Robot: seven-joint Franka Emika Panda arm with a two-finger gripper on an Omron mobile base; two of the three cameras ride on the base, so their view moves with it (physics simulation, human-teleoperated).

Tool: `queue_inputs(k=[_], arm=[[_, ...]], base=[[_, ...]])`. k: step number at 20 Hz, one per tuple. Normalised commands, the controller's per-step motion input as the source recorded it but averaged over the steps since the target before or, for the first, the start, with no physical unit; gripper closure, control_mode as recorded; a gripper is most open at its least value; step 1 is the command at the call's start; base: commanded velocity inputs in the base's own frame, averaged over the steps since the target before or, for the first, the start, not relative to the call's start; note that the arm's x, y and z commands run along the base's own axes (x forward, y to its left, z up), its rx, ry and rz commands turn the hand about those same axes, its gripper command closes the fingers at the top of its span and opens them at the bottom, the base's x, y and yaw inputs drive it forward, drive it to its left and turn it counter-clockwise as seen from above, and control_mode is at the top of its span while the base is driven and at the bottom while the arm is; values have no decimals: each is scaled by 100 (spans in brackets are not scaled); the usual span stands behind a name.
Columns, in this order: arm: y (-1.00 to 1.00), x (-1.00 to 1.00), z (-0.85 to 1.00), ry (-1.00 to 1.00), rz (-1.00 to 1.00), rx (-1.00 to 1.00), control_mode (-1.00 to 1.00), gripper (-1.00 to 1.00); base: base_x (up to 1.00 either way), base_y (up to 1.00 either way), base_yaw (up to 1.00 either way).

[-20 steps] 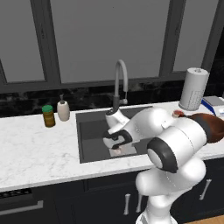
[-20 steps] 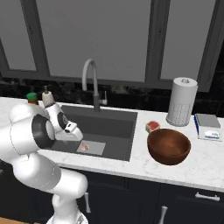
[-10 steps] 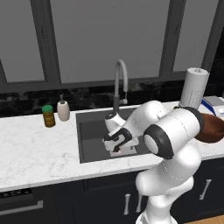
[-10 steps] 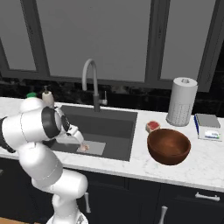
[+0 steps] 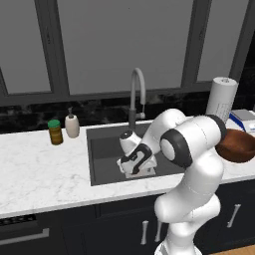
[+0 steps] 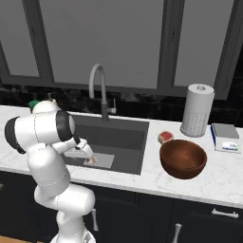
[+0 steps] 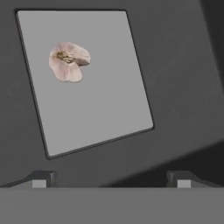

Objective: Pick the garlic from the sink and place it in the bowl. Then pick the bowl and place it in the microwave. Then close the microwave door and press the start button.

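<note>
The garlic (image 7: pixel 68 61), a small pale pinkish bulb, lies on the light grey drain plate (image 7: pixel 96 87) at the bottom of the dark sink (image 5: pixel 107 149). My gripper (image 7: pixel 111 179) is down inside the basin, just above the plate. It is open and empty, with the garlic ahead of the fingertips and off to one side. From the right base, the gripper (image 6: pixel 88 154) hangs right by the garlic (image 6: pixel 91 161). The reddish-brown bowl (image 6: pixel 182 158) stands empty on the counter to the right of the sink (image 6: pixel 118 137). The microwave is out of view.
A curved grey faucet (image 6: pixel 97 85) rises behind the basin. A paper towel roll (image 6: pixel 197 110), a piece of red meat with a pale rim and a flat bluish item (image 6: pixel 227 137) sit near the bowl. A soap bottle (image 5: pixel 72 125) and a green-lidded jar (image 5: pixel 55 132) stand left of the sink.
The arm's elbow has swung round and the hand has sunk a little closer to the garlic in the sink. The jaws stay open. The garlic and the bowl have not moved.
</note>
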Motion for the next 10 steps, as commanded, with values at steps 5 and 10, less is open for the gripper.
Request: queue_inputs(k=[5,10], arm=[[-1,41,-22,0,0,0,-100,-100],[0,43,-25,0,0,0,-100,-100]], base=[[0,0,0],[0,0,0]])
